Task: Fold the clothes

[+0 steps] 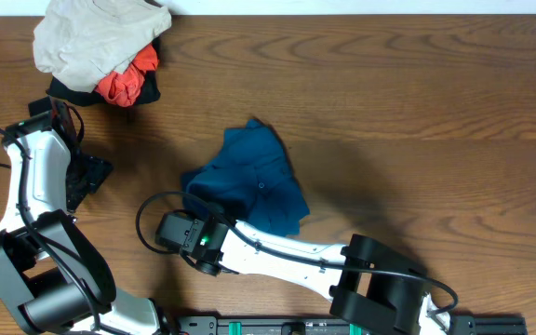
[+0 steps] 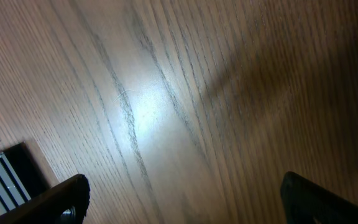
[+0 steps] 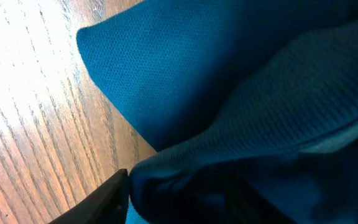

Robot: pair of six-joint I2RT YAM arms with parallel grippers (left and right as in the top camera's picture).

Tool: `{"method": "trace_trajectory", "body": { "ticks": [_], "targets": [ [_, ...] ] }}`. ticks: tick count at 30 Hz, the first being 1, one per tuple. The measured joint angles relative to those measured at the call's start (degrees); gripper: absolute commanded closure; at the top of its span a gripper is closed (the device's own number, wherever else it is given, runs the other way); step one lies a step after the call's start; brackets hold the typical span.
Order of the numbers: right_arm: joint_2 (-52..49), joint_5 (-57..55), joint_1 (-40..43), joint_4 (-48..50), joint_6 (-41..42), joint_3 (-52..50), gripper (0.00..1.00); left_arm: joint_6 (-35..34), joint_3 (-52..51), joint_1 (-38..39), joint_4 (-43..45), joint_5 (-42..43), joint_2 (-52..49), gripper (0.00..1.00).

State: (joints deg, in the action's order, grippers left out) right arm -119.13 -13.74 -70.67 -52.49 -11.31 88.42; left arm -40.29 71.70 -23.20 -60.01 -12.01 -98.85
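The clothes [image 1: 254, 181], a deep teal-blue shirt, lie crumpled in a heap at the middle of the wooden table [image 1: 417, 112]. My right gripper [image 1: 195, 220] is at the heap's lower left edge. In the right wrist view a thick fold of the clothes [image 3: 197, 81] fills the gap of the right gripper [image 3: 229, 202] and presses against its left finger [image 3: 107, 196]; the other finger is hidden under cloth. My left gripper [image 1: 89, 177] stands well to the left of the shirt, open over bare wood, and the left gripper [image 2: 184, 190] has nothing between its fingers.
A pile of other garments sits at the back left corner: a pale beige one [image 1: 96, 37] on top of an orange-red one [image 1: 124, 84] and a black one [image 1: 149, 93]. The right arm [image 1: 287, 253] stretches along the table's front edge.
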Motion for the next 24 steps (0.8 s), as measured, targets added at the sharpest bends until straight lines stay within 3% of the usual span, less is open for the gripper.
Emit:
{"method": "trace_trajectory", "body": {
  "ticks": [8, 10, 13, 15, 24],
  "targets": [
    [0.0, 0.2, 0.0, -1.7, 0.0, 0.0, 0.55, 0.0, 0.0, 0.0, 0.0, 0.0, 0.0, 0.02],
    [0.0, 0.4, 0.0, -1.8, -0.1, 0.0, 0.62, 0.0, 0.0, 0.0, 0.0, 0.0, 0.0, 0.02],
    [0.0, 1.1, 0.0, -1.6, -0.5, 0.0, 0.88, 0.0, 0.0, 0.0, 0.0, 0.0, 0.0, 0.02],
    [0.0, 1.5, 0.0, -1.1, -0.1, 0.0, 0.95, 0.0, 0.0, 0.0, 0.0, 0.0, 0.0, 0.02],
    [0.0, 1.8, 0.0, 0.2, 0.7, 0.0, 0.99, 0.0, 0.0, 0.0, 0.0, 0.0, 0.0, 0.02]
  ]
}}
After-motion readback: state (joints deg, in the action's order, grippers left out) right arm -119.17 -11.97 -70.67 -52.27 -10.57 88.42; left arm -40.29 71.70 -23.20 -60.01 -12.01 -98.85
